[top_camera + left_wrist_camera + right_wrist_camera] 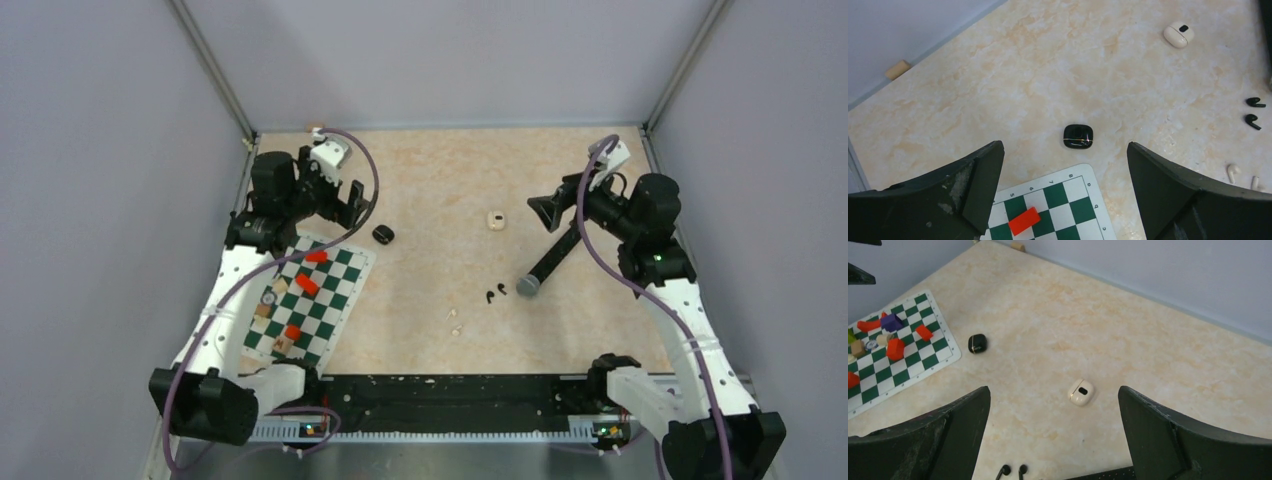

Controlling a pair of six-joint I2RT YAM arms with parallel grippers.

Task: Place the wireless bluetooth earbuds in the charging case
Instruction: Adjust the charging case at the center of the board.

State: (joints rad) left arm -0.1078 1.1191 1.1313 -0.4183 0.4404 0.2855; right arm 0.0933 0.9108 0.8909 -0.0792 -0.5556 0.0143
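Earbuds: black pair point(494, 294) and white pair point(454, 320) are both lying loose on the table point(430, 170), none seated in a case. The black pair is sitting side by side just beside the grey head of the microphone point(548, 262). The white pair is resting a little nearer the arm bases, apart from the black ones.

Black charging case point(1078, 137) is sitting just off the far corner of the chessboard point(335, 290), not touching it. A seam line is showing across the case and it looks shut. White charging case point(1082, 392) is lying further right, well apart from both pairs. Its lid is down.

Left gripper point(352, 205) is hovering over the board's far corner with jaws spread wide and holding nothing; the black case is showing between its fingers in the wrist view. Right gripper point(545, 212) is hanging above the microphone's stem, jaws likewise wide and empty, looking down toward the white case.

Judgement: the task is standing at the very start. No case is opened, no earbud is picked, and all four insertions are remaining.
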